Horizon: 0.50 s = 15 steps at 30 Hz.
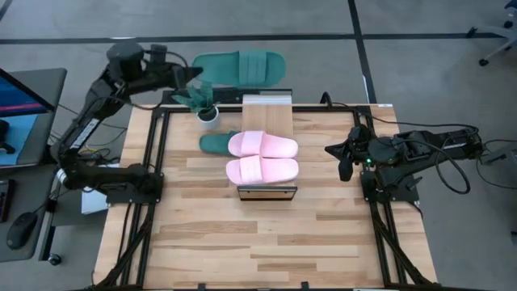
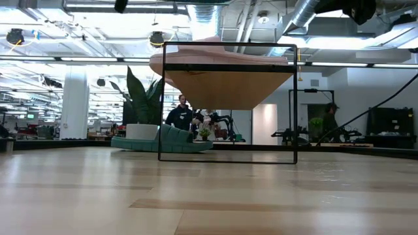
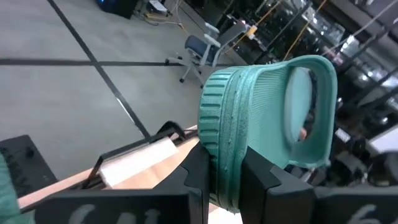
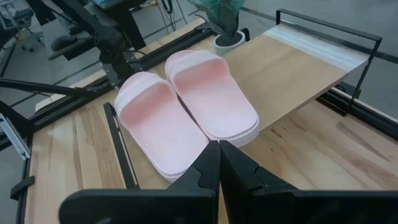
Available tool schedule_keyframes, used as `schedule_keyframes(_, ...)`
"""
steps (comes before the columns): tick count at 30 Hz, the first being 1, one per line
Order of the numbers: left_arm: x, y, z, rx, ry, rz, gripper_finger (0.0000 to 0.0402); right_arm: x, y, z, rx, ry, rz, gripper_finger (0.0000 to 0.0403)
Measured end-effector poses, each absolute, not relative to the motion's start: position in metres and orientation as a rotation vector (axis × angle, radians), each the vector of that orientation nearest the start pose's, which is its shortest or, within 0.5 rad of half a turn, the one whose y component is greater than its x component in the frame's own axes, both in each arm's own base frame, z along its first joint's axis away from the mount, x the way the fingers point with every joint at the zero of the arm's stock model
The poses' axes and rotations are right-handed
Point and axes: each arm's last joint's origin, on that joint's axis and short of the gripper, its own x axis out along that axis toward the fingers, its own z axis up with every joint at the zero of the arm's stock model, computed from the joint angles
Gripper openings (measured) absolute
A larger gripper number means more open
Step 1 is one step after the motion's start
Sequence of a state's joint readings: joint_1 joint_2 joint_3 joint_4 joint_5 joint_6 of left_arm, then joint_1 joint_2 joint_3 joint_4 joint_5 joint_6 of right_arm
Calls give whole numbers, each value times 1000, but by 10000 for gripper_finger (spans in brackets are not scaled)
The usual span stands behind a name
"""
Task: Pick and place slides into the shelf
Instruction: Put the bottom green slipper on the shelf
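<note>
Shelf [image 1: 267, 109], pink slides [image 1: 262, 157] on top, side by side

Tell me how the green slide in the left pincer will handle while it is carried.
The green slide, pinched at its edge by the left pincer, sticks out without drooping, so it is probably fairly stiff. Its ribbed rubber edge likely resists slipping. Held by one end over the floor, it may swing or twist in fast moves.

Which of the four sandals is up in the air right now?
One dark green slide, gripped by the left gripper beyond the table's far edge. The other green slide lies on the table; both pink slides rest on the shelf.
</note>
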State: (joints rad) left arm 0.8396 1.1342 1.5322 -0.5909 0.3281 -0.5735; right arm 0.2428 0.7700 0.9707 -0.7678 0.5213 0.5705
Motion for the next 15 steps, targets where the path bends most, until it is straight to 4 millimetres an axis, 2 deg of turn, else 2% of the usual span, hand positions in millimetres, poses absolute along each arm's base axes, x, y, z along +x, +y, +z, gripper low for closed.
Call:
schedule_keyframes(9, 178, 188, 453, -744, 54, 491, 33, 136, 19, 344, 352, 435, -416, 0)
schedule_keyframes(15, 199, 203, 437, -759, 100, 483, 32, 136, 19, 344, 368, 436, -421, 0)
